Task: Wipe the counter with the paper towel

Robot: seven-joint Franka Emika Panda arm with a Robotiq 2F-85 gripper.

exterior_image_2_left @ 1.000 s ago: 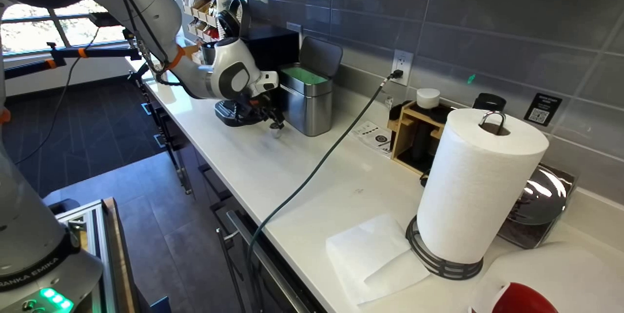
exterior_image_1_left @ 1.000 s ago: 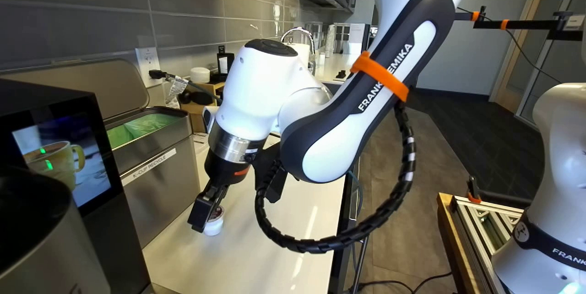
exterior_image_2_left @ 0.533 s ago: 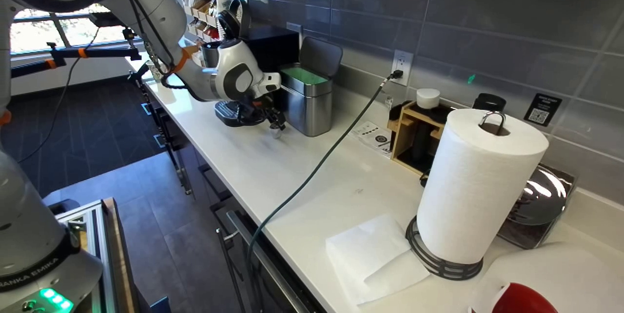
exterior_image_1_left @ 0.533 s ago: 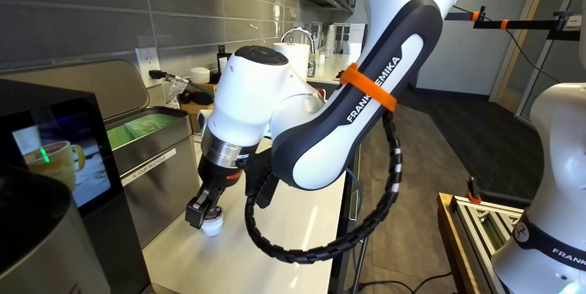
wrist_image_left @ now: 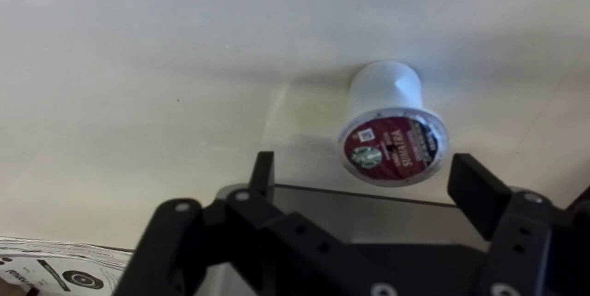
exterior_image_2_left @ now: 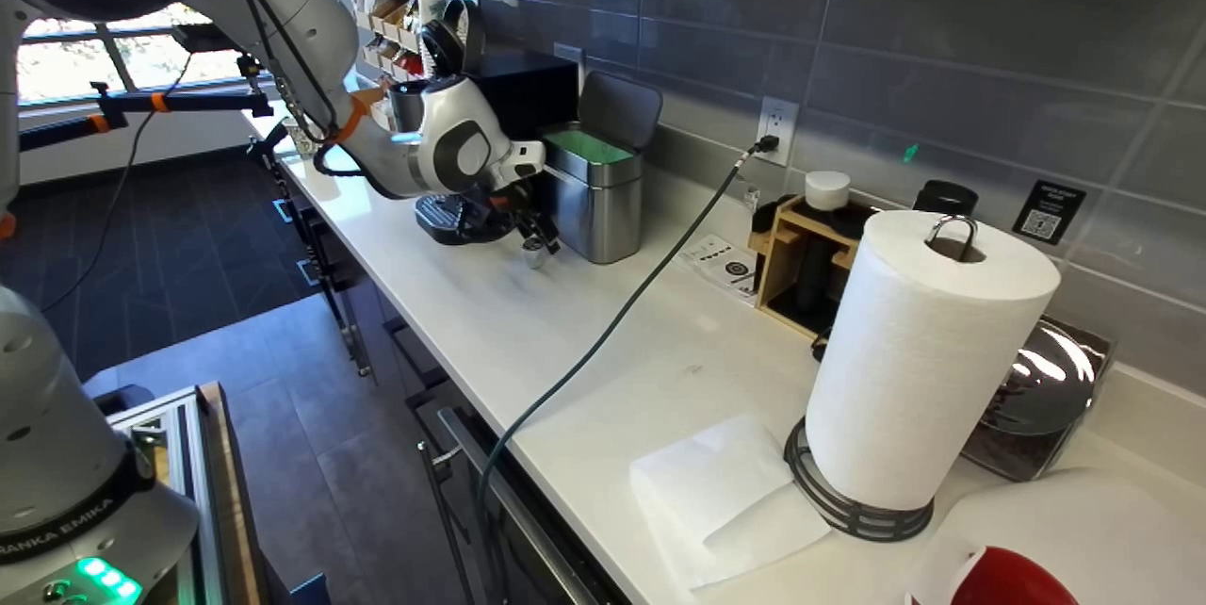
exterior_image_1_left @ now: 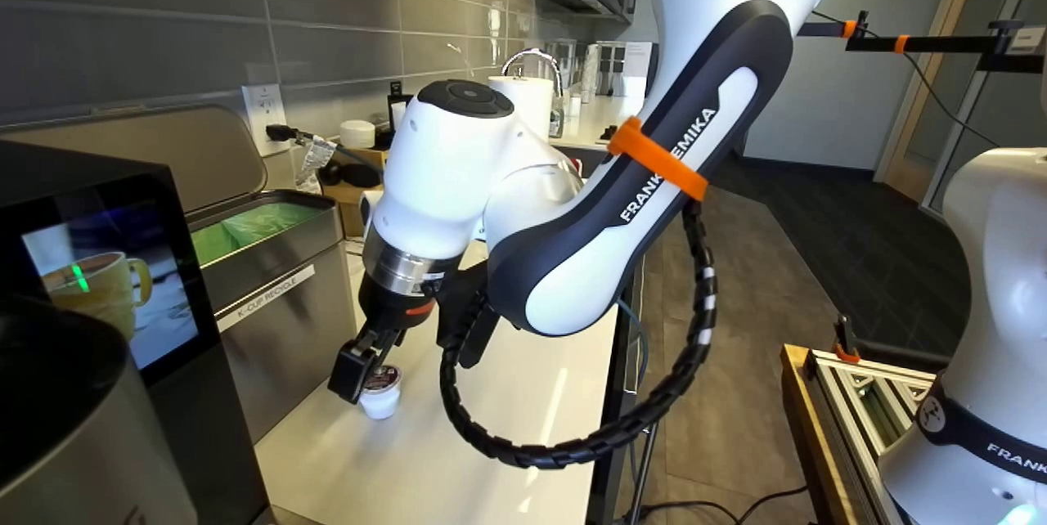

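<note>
The paper towel [exterior_image_2_left: 707, 482] is seen in an exterior view, spread on the counter [exterior_image_2_left: 528, 322] near its front edge, at the foot of the upright white roll [exterior_image_2_left: 928, 360], with part of it folded over; whether it is pinned under the roll's stand [exterior_image_2_left: 853, 506] cannot be told. It is set well apart from the gripper [wrist_image_left: 366, 171], which is held low near the metal bin [exterior_image_2_left: 595, 209]. The reach to the towel would thus be governed by the counter's long axis, from the bin towards the roll, with a drift to the front edge. That path is crossed by 1 cable [exterior_image_2_left: 603, 338], which would best be cleared from above. The jaws are spread wide and nothing is held: in the wrist view 1 pod [wrist_image_left: 392, 144] is stood upright in line with the space between them. If they were closed lower here, the pod would probably be caught, not the towel. As only 1 arm [exterior_image_1_left: 630, 231] is shown, no nearer reach is offered.
</note>
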